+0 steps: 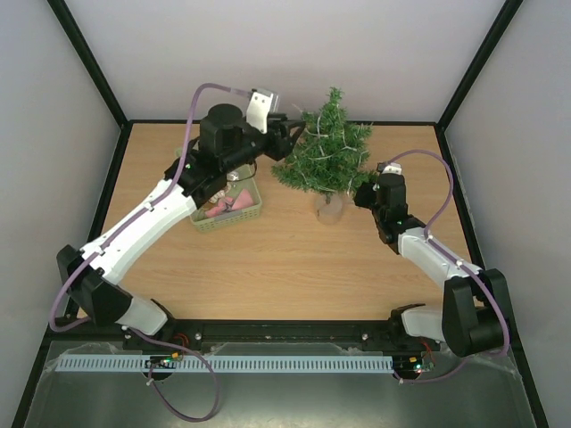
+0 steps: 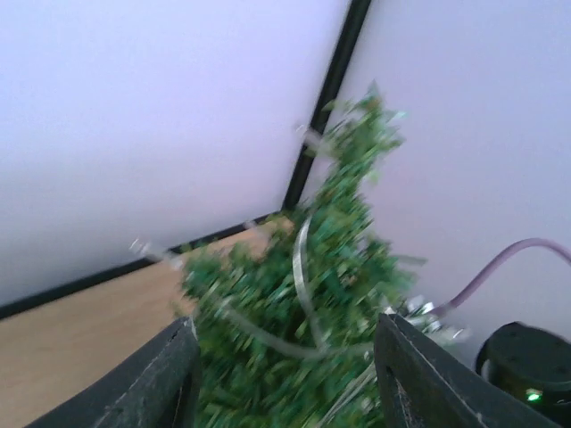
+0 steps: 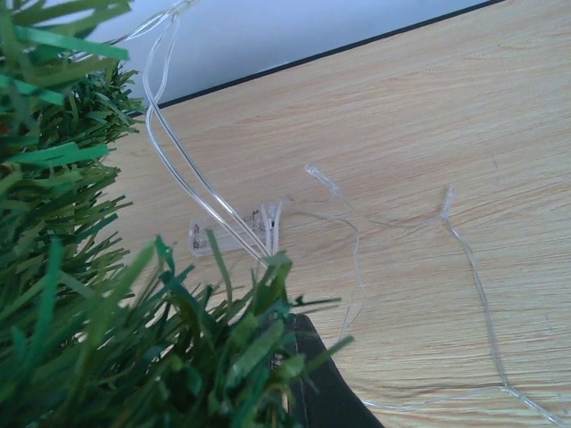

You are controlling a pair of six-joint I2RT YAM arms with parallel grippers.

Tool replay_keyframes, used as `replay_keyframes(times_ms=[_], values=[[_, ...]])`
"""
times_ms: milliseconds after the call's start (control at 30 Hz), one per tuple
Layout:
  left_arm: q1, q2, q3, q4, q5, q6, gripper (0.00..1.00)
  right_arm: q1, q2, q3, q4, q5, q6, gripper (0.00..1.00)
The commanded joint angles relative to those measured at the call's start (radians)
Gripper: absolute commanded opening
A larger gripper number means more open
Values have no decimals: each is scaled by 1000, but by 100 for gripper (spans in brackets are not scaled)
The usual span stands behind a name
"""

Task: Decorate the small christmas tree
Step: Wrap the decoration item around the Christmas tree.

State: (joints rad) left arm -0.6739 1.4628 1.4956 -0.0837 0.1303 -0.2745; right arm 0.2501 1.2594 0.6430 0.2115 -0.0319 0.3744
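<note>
left gripper: is hovering high over the far part of the table, its two fingers standing spread apart, with nothing pinched between them.
small christmas tree: is standing upright straight ahead of the left gripper, with its bushy green branches filling the gap between the spread fingers in the blurred left wrist view. Its lower branches are also crowding in from the left of the right gripper and over that gripper's dark finger.
right gripper: is sitting low against the tree's lower branches with its jaws pressed together. Needles are covering the tips, so I cannot tell whether anything thin is caught there.
light string: a thin clear wire is looping across the branches just ahead of the left gripper. It is also trailing off the tree onto the wood ahead of the right gripper, with tiny bulbs lying along it.
clear box: is lying on the table just ahead of the right gripper, with the wire running into it.
tree foot: is resting on the table just beside the right gripper, under the branches.
basket: pale green, is sitting below and behind the left gripper, holding pink things.
</note>
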Motion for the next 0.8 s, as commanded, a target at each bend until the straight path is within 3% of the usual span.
replay_keyframes(times_ms=[0,333,467,500,633,700,767], values=[[-5,70,126,-21,100,98,56,6,-17,-1,-3,6,-18,2],[-26,313,432,-39,184,65,54,6,-17,7,8,-14,-14,2],[-44,359,476,-40,139,81,50,6,-18,10,9,-21,-17,2],[-47,368,485,-43,123,87,47,5,-18,9,9,-23,-17,2],[-53,384,497,-32,52,101,16,5,-16,9,16,-35,-17,2],[-56,382,497,-11,18,113,6,5,-7,15,25,-36,-18,2],[-59,382,507,2,-30,135,3,6,12,34,32,-52,-14,2]])
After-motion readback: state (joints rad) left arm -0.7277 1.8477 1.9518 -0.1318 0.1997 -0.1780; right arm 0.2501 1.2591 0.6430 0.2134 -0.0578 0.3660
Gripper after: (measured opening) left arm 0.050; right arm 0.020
